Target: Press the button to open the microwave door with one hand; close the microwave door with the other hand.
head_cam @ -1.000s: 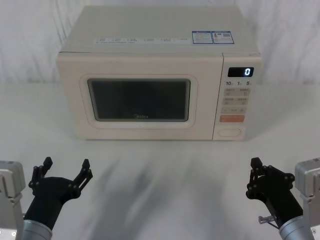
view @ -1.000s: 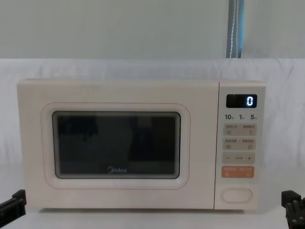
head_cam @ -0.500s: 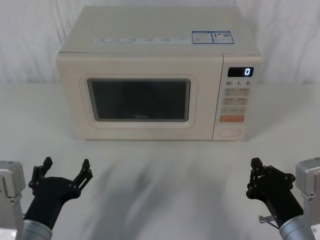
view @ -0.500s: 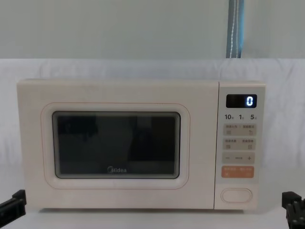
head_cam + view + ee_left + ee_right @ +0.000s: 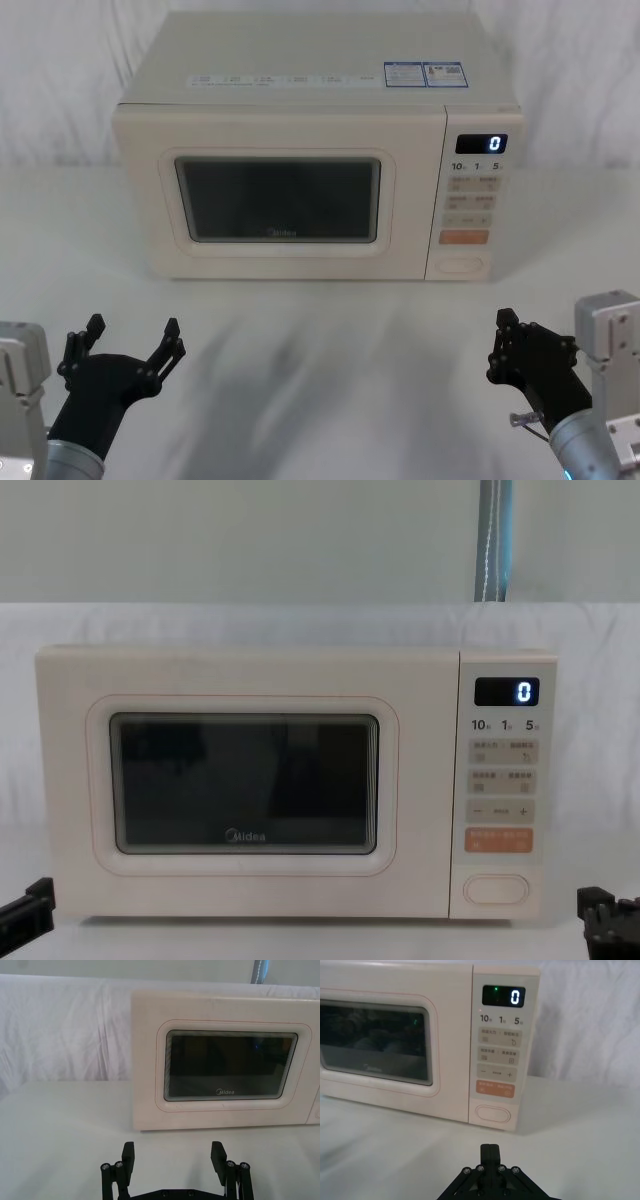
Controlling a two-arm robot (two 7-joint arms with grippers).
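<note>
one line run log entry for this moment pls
microwave door: shut | button: untouched | left claw: open, low front-left | right claw: shut, facing the button, short of it

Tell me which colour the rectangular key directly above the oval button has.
Orange. The rectangular key shows best in the right wrist view, directly above the cream oval button.

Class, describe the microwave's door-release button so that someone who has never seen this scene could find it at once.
Start at the cream microwave on the white table and go to the control panel right of its door, under the black display showing 0. The button sits at the panel's very bottom, just below the orange key. It alone is a wide, plain, unmarked cream oval.
</note>
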